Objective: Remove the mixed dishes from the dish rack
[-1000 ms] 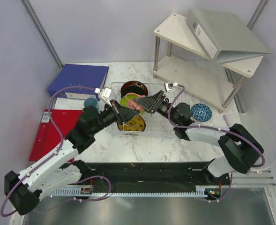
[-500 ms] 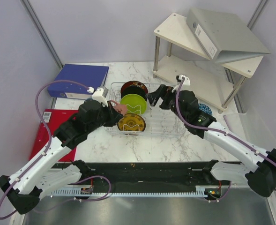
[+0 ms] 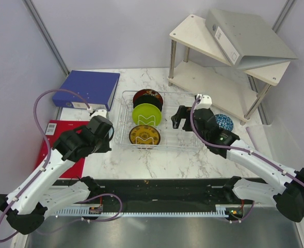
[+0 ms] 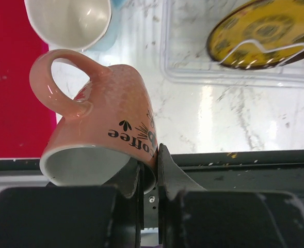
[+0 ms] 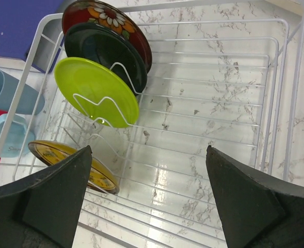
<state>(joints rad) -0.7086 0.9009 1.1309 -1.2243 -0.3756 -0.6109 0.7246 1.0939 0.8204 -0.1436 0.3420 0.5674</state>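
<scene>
Rack [image 5: 219,103] rt half free; plates [image 5: 97,90] block left.

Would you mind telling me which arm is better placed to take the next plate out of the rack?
Right. The right gripper is open and empty, hovering over the rack and facing the lime plate. The left gripper is shut on a pink mug, off to the rack's side.
</scene>
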